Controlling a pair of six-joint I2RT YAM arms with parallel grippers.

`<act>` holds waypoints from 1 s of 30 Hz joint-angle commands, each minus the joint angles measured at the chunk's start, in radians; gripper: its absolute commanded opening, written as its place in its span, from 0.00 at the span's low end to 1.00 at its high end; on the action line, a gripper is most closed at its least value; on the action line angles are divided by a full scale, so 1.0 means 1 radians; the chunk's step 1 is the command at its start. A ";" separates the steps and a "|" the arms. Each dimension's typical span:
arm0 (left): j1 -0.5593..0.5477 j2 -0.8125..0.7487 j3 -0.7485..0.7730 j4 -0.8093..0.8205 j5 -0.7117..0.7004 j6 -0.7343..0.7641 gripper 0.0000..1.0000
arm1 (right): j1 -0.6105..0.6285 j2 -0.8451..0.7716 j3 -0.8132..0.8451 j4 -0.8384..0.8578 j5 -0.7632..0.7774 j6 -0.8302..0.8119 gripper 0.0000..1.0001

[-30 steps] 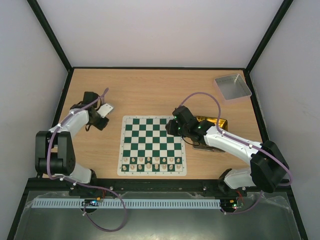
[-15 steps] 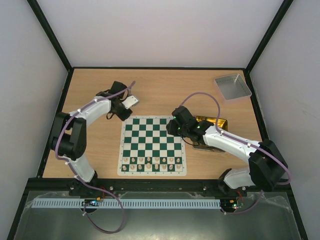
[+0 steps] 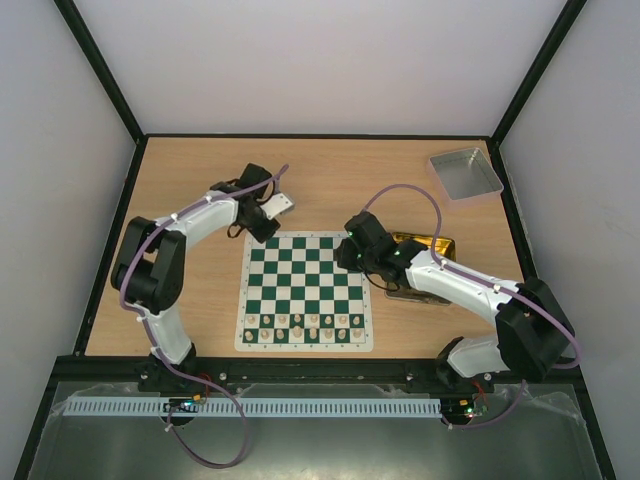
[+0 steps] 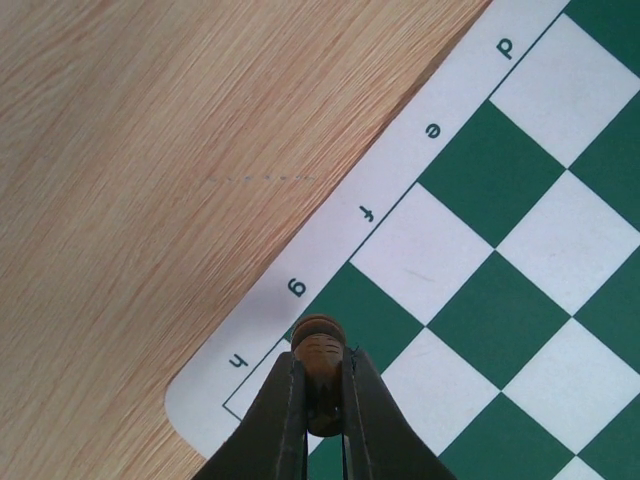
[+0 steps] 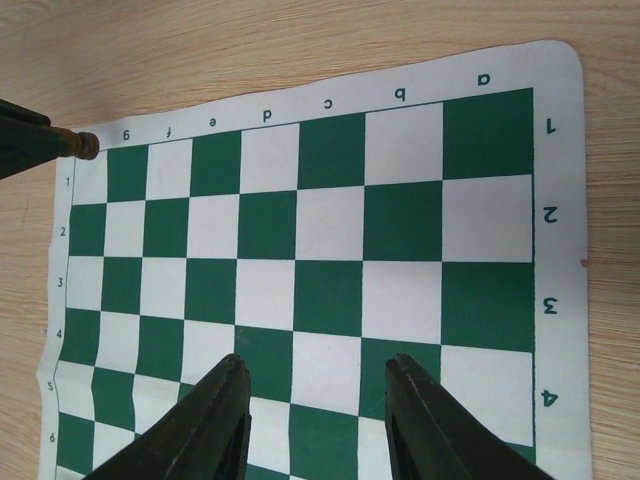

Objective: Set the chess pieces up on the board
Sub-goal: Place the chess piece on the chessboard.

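Chess piece [image 4: 319,350] clenched in left jaws above board [image 4: 520,260] corner; right jaws spread, empty.

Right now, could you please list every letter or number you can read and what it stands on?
"a", "b", "c", "d", "e", "f", "g", "h": one edge of the board's white border.
"1", "2", "3", "4", "5", "6": the two adjoining edges.
Border print in the top view: too small to read.

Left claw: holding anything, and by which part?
Yes: the left claw pinches a dark brown chess piece by its body below the head. Right claw holds nothing.
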 commanded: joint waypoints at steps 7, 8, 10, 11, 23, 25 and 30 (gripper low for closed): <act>-0.038 0.039 0.000 0.012 -0.011 -0.018 0.02 | -0.011 0.010 0.019 -0.032 0.023 -0.021 0.37; -0.040 0.041 -0.002 0.014 -0.014 -0.018 0.02 | -0.011 0.010 0.016 -0.029 0.023 -0.022 0.37; -0.042 0.049 -0.007 0.020 -0.021 -0.017 0.02 | -0.013 0.011 0.007 -0.025 0.023 -0.022 0.37; -0.042 0.052 -0.007 0.023 -0.026 -0.016 0.02 | -0.014 0.012 0.003 -0.023 0.023 -0.022 0.37; -0.043 0.049 -0.039 0.033 -0.050 -0.011 0.02 | -0.019 0.015 -0.004 -0.014 0.015 -0.019 0.37; -0.043 0.044 -0.048 0.036 -0.048 -0.011 0.02 | -0.019 0.018 -0.009 -0.008 0.012 -0.017 0.37; -0.043 0.044 -0.065 0.041 -0.050 -0.011 0.02 | -0.019 0.022 -0.019 0.005 0.002 -0.011 0.37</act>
